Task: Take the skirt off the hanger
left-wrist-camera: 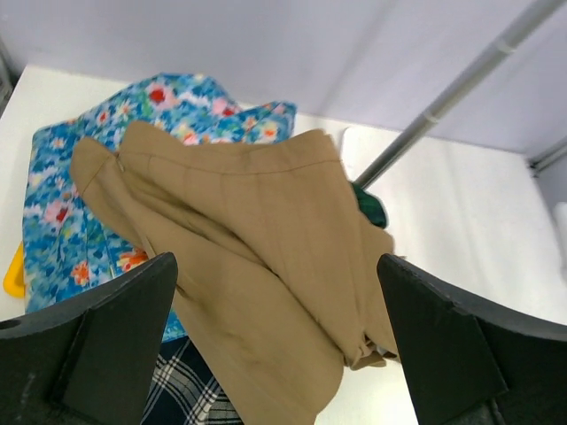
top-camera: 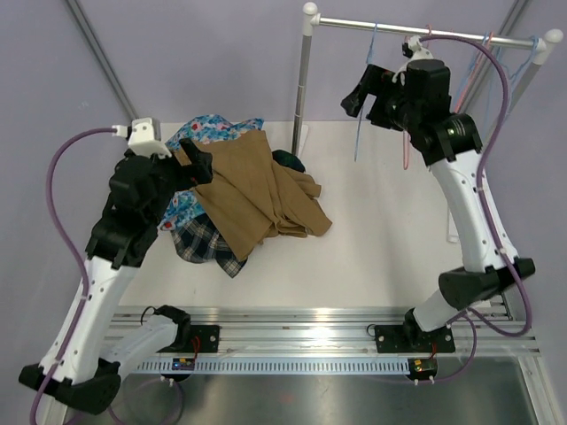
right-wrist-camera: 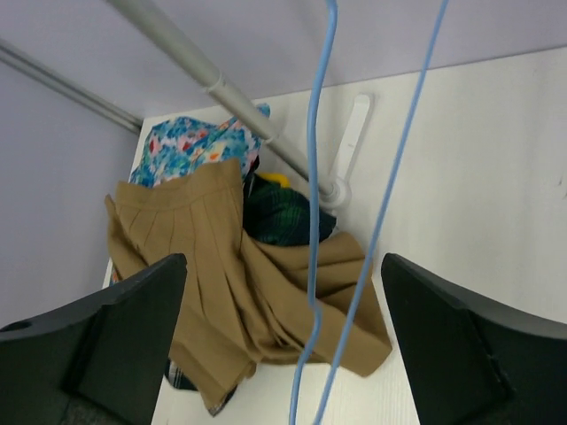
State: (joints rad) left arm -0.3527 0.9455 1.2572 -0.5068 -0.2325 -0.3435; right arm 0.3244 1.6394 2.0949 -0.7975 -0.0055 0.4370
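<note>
The tan pleated skirt (top-camera: 261, 190) lies spread over a pile of clothes on the table, left of centre. It also shows in the left wrist view (left-wrist-camera: 266, 266) and in the right wrist view (right-wrist-camera: 221, 283). A light-blue wire hanger (top-camera: 359, 133) hangs bare from the rail, apart from the skirt. My left gripper (top-camera: 182, 158) hovers over the pile's left side, open and empty (left-wrist-camera: 276, 261). My right gripper (top-camera: 363, 88) is raised by the rail, open (right-wrist-camera: 283, 261). The hanger's wires (right-wrist-camera: 310, 177) hang between its fingers, untouched.
A blue floral garment (top-camera: 208, 128) and a dark tartan one (top-camera: 208, 239) lie under the skirt. The metal rail (top-camera: 443, 35) on its pole (top-camera: 303, 80) carries pink hangers (top-camera: 406, 155) and more blue ones (top-camera: 532, 53). A yellow object (left-wrist-camera: 13, 274) lies beside the floral cloth.
</note>
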